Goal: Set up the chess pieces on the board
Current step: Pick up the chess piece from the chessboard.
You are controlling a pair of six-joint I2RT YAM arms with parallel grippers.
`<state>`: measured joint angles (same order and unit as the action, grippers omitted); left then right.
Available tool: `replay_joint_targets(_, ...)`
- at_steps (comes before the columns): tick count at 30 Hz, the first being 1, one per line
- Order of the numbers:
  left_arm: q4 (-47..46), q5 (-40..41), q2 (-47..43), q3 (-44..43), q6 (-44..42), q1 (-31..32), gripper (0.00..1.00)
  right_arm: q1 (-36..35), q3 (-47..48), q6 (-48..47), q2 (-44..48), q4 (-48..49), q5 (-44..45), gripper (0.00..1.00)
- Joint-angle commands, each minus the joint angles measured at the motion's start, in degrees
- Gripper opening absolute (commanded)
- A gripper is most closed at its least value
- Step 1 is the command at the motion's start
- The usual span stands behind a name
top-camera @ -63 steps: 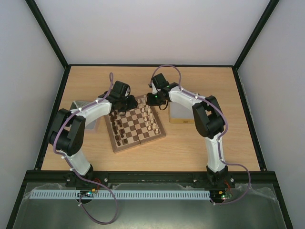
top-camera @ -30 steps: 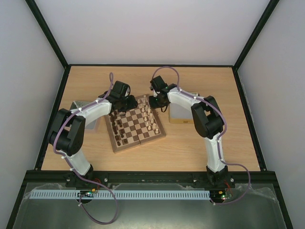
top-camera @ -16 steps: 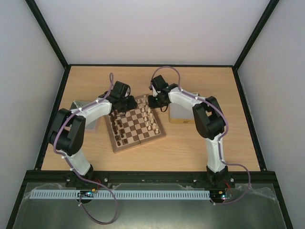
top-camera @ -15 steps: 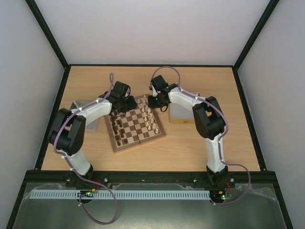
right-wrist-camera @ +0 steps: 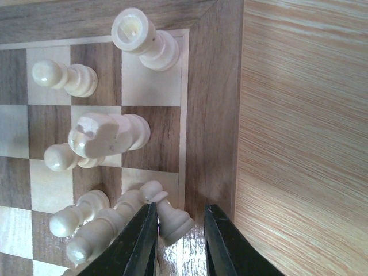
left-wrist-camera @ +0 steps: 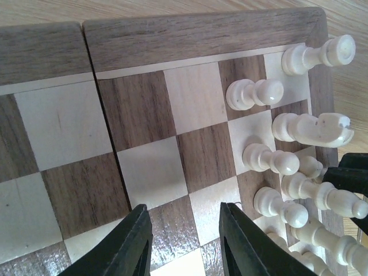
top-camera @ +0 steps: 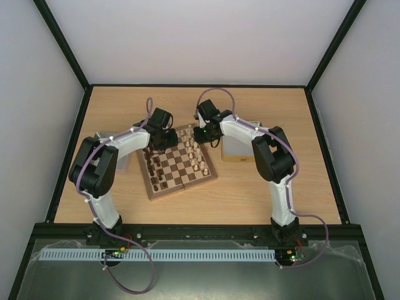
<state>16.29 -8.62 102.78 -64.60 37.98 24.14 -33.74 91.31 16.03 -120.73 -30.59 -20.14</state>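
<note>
At the board [right-wrist-camera: 210, 115] edge, a pale piece [right-wrist-camera: 168, 208] sits inside the right gripper [right-wrist-camera: 181, 211].

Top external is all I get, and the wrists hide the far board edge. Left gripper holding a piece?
Observer: No. The left gripper is open over bare squares of the board, with nothing between its fingers.
Operator: Right one?
Observer: The right gripper has a cream piece between its fingertips at the board's border. The piece looks tilted, and I can't tell if it's gripped.
Operator: Corner square there filled?
Observer: Yes, a cream rook stands on it.
</note>
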Motion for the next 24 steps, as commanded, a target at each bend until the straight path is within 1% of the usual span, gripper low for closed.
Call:
replay_joint_targets(1,2.42,0.71,1.9,-2.34,-0.04,0.54,0.35,-0.54,-0.43,-1.43,-0.64,-2.45,3.57,0.22)
replay_joint_targets(7,3.04,0.73,2.85,-2.89,-0.02,0.96,0.34,-0.54,-0.43,-1.65,-0.49,-2.29,5.73,0.22)
replay_joint_targets(11,3.1,0.67,2.97,-3.08,-0.1,1.0,0.34,-0.54,-0.43,-3.03,-0.32,-0.57,3.51,0.22)
replay_joint_targets(19,3.12,0.36,3.01,-3.34,-0.22,1.0,0.34,-0.63,0.27,-4.86,-1.29,1.53,3.62,0.22)
replay_joint_targets(24,3.1,0.2,3.02,-3.43,-0.36,1.04,0.34,-0.72,-0.04,-5.22,-1.56,2.04,4.83,0.17)
